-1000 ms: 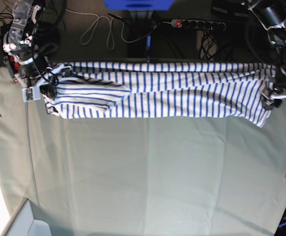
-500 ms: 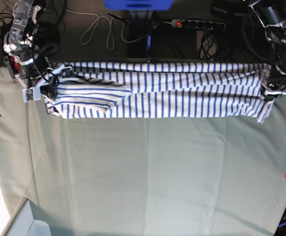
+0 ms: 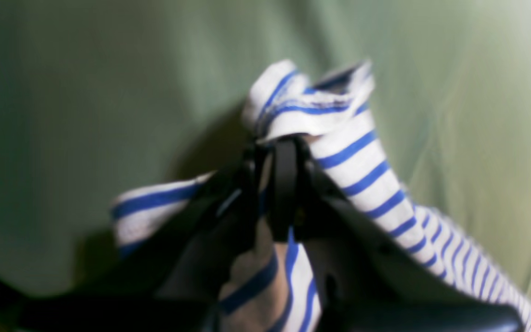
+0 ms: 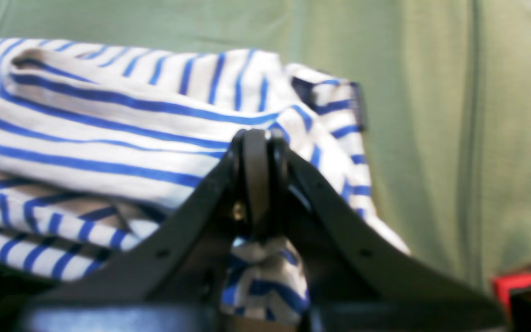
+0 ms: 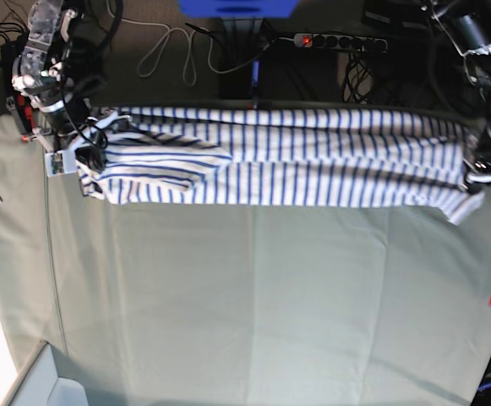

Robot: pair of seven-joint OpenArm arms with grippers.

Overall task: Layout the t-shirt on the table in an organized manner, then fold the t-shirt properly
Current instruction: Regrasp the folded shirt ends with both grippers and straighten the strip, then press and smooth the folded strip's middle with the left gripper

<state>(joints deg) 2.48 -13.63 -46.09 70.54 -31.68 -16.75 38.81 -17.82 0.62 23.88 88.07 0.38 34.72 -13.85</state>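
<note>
Pale green cloth covers our desk [image 5: 253, 304], with cables and a power strip [image 5: 340, 40] in the dark beyond its far edge; the shirt [image 5: 296, 161] lies along that far edge as a long striped band, part folded over itself, one sleeve doubled onto the body near our right hand [image 5: 74, 156]. Both hands are pinched shut on fabric — the right hand on the bunched sleeve end, the left hand [image 5: 475, 178] on a gathered corner at the opposite end; the wrist views show cloth squeezed between closed fingers. We judge the layout only begun: the shirt is stretched lengthways but not yet spread flat, and no proper fold is made. Against the earlier frames, the left hand has closed on its corner, while the band looks much the same.
</note>
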